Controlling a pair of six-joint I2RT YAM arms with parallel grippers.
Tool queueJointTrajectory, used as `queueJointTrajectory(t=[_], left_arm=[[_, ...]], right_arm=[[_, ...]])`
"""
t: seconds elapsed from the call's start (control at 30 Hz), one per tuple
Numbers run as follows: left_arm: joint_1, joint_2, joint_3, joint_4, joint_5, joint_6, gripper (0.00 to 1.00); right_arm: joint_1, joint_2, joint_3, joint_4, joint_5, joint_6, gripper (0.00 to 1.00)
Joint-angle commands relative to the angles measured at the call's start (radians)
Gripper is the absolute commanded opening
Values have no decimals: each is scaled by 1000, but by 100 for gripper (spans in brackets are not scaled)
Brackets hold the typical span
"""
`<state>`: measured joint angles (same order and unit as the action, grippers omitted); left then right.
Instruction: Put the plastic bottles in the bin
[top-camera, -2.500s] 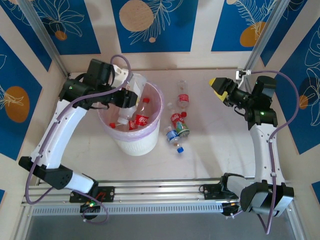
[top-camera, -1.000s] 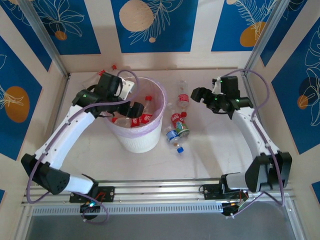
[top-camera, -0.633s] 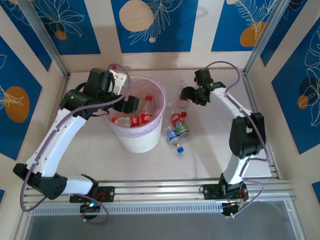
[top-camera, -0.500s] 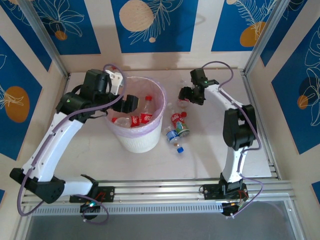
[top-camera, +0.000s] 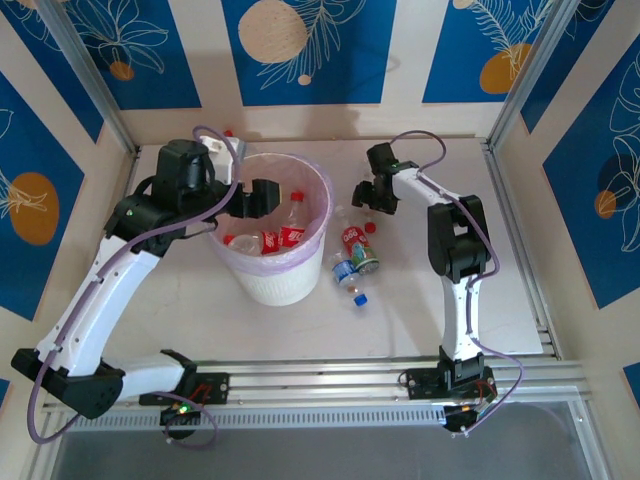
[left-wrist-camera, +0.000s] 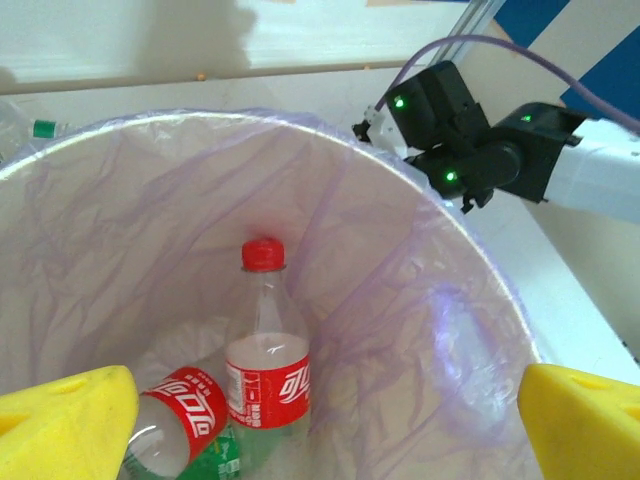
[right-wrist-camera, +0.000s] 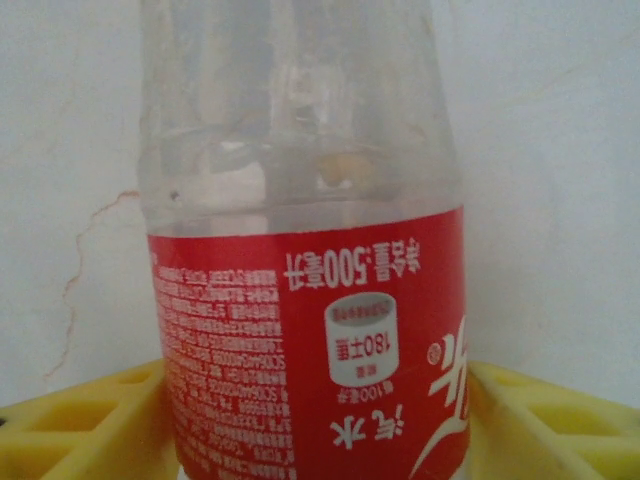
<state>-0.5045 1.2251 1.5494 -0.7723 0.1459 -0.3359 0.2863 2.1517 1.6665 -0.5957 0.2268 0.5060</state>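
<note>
I start with the boundaries. The desk (top-camera: 420, 290) is boxed in by blue-patterned wall panels (top-camera: 300, 50) on three sides, with a metal rail (top-camera: 320, 378) along the near edge. A slanted metal post (top-camera: 520, 90) stands at the far right corner. The widest open stretches of desk lie right of the right arm and between the bin (top-camera: 275, 285) and the rail. The lane between the bin's right rim and the right gripper (top-camera: 367, 195) is narrow.

The bin stands left of centre, a white bucket with a pinkish-purple bag folded over its rim. The left gripper (left-wrist-camera: 325, 430) hangs over its left side with its yellow fingers (left-wrist-camera: 65, 425) spread wide apart and nothing between them. Below it in the bin, a red-capped bottle (left-wrist-camera: 265, 340) leans upright. A second red-labelled bottle (left-wrist-camera: 180, 410) lies beside it, and a green label (left-wrist-camera: 215, 462) shows under them. A green cap (left-wrist-camera: 42, 128) peeks just outside the far rim.

The right gripper is down at the desk just right of the bin, straddling a clear red-labelled bottle (right-wrist-camera: 310, 350) lying there. Its yellow pads (right-wrist-camera: 90, 420) flank the label on both sides. I cannot tell whether they are pressing it yet.

Just nearer than that gripper, two loose bottles (top-camera: 352, 255) lie clustered on the desk, one with a red-and-green label and one with a blue label.
</note>
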Motion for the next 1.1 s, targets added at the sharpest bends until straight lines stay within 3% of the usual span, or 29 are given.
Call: queueJointTrajectory(t=[0.0, 0.2, 0.47, 0.77, 1.07], left_arm=[[-6, -13, 4, 70, 0, -41, 97], [-4, 6, -37, 158, 52, -100, 97], [-4, 65, -43, 293, 145, -190, 97], [-5, 129, -40, 461, 289, -308, 97], [-25, 200, -40, 632, 409, -441, 95]], right_arm=[[-1, 9, 1, -8, 18, 11, 61], [-8, -51, -32, 2, 29, 1, 58], [-47, -281, -146, 36, -35, -16, 54], [-159, -677, -441, 274, -420, -26, 53], [-194, -961, -576, 369, -759, -65, 53]])
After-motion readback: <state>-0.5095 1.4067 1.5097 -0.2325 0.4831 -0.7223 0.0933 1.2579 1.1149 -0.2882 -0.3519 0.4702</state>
